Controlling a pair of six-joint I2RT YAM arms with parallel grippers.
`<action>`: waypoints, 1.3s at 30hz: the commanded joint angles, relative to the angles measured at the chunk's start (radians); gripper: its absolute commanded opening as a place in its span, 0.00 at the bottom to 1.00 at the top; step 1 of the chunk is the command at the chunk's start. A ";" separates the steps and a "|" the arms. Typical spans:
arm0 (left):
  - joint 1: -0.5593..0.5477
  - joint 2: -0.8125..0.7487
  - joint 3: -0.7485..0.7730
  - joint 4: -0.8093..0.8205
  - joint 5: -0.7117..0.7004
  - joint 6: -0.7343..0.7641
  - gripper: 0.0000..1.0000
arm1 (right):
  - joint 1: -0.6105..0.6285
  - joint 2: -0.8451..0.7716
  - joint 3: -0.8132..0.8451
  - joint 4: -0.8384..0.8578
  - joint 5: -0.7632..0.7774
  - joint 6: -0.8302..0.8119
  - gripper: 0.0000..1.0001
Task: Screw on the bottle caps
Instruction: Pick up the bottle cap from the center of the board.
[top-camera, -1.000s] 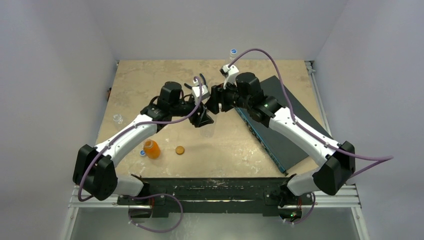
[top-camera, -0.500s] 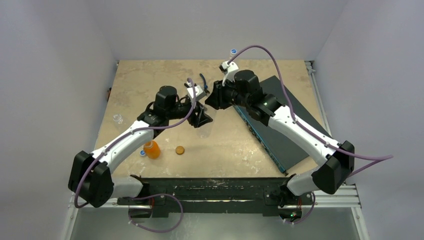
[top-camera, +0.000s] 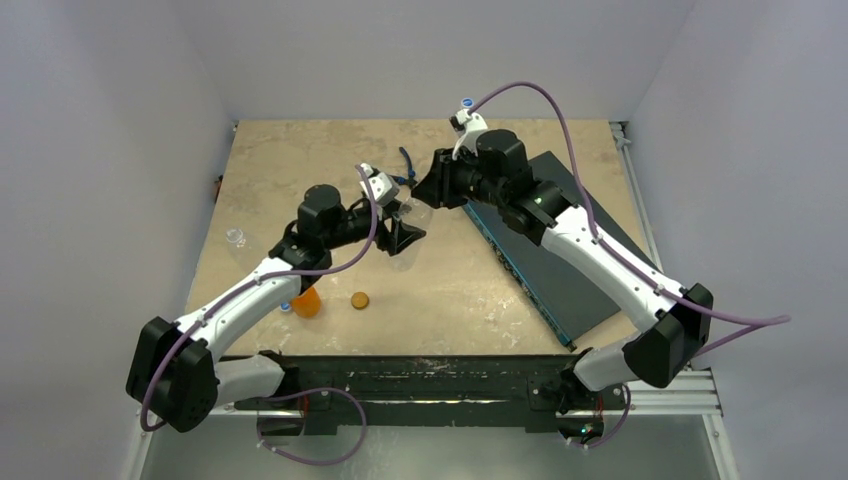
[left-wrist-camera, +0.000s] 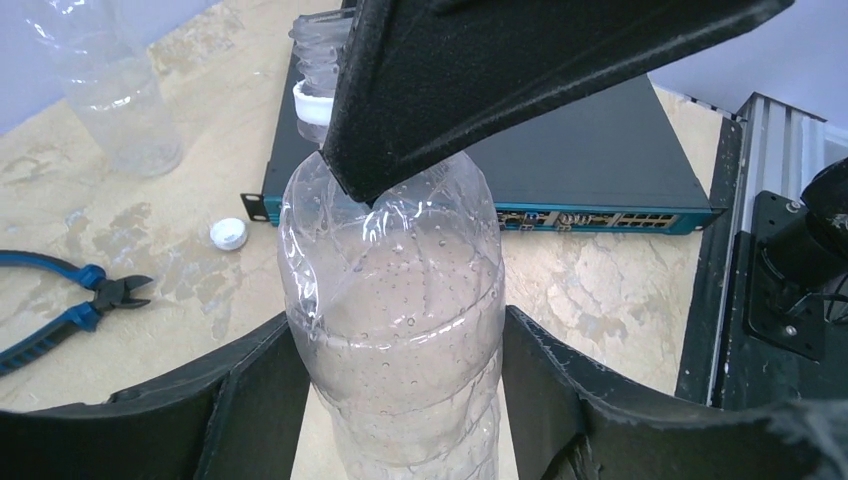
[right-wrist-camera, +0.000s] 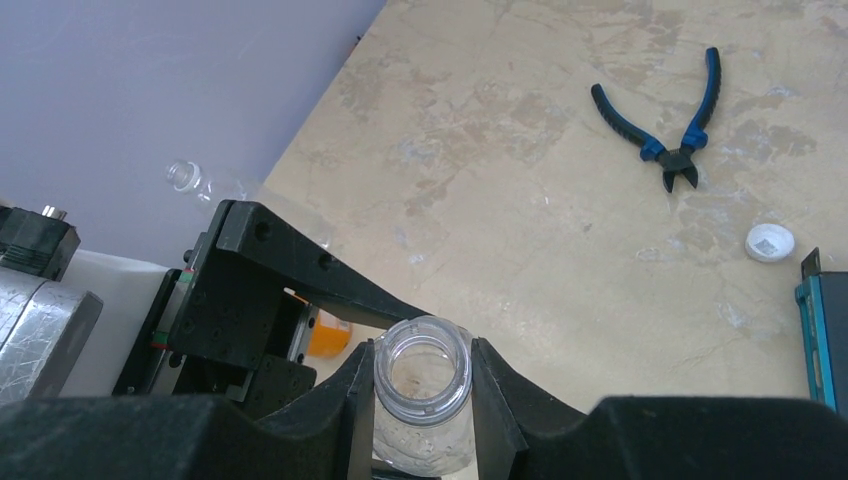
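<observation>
Marbled counter (top-camera: 300, 170), centre: L gripper (left-wrist-camera: 400, 375) opening around clear bottle (left-wrist-camera: 400, 280) body. R gripper (right-wrist-camera: 420, 390) straddles the bare neck, prob. clamped, steadying it. White cap (right-wrist-camera: 769, 242) lies near pliers (right-wrist-camera: 672, 158), not yet fitted.

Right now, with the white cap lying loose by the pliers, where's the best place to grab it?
Probably the white cap by its round side wall, coming straight down from above. It lies flat and low on the table, so no side approach gets under it. It sits apart from the pliers, leaving room for open jaws either side.
</observation>
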 joint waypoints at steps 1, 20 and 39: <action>-0.003 -0.019 -0.024 0.047 -0.044 0.025 0.63 | -0.020 -0.033 0.078 0.070 0.034 0.071 0.07; -0.005 -0.028 -0.004 -0.007 -0.083 0.032 0.89 | -0.052 -0.067 0.086 0.091 -0.013 0.082 0.06; 0.009 -0.028 0.063 -0.065 -0.246 0.071 0.40 | -0.086 -0.041 0.070 0.085 0.036 0.082 0.97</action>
